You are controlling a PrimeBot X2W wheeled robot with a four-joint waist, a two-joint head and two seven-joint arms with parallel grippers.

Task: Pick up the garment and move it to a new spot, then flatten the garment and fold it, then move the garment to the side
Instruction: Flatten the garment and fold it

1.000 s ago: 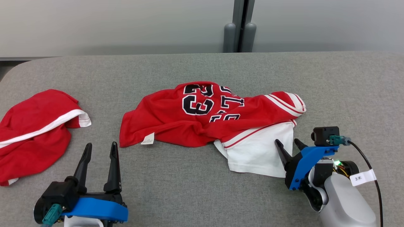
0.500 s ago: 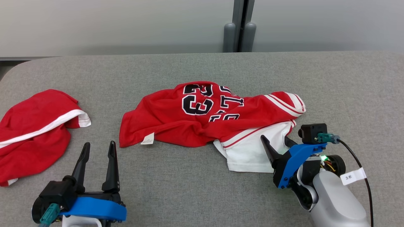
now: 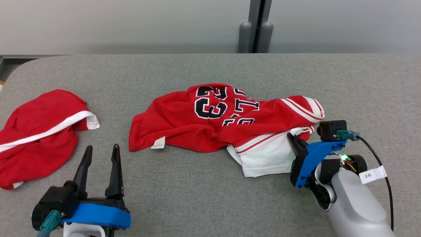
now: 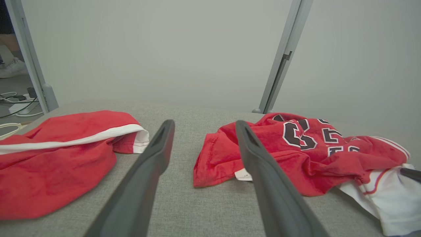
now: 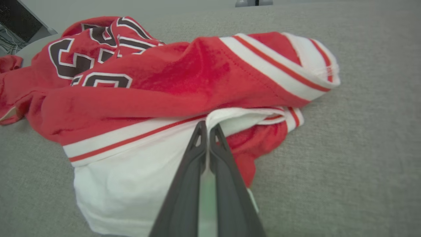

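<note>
A crumpled red garment (image 3: 213, 125) with black-and-white numbers and a white lower panel lies at mid-table; the left wrist view shows it too (image 4: 296, 154). My right gripper (image 3: 291, 137) is at the garment's right end, shut, pinching the edge of the white panel. In the right wrist view its fingers (image 5: 206, 126) are pressed together, with white fabric (image 5: 131, 171) caught between them and red folds just beyond. My left gripper (image 3: 102, 148) stands open at the lower left, pointing away from me and holding nothing; its fingers (image 4: 204, 124) frame bare table short of the garment's left hem.
A second red garment (image 3: 39, 135) with a white band lies crumpled at the table's left edge. The grey fabric table (image 3: 197, 204) ends in a rounded far-left corner. A pale wall with a grey post (image 3: 255, 33) stands behind. Cables (image 4: 13, 105) lie on the floor beyond.
My right gripper moved in over the white panel and shut on its edge, bunching it a little. The head camera shifted slightly. The left gripper stayed put and open.
</note>
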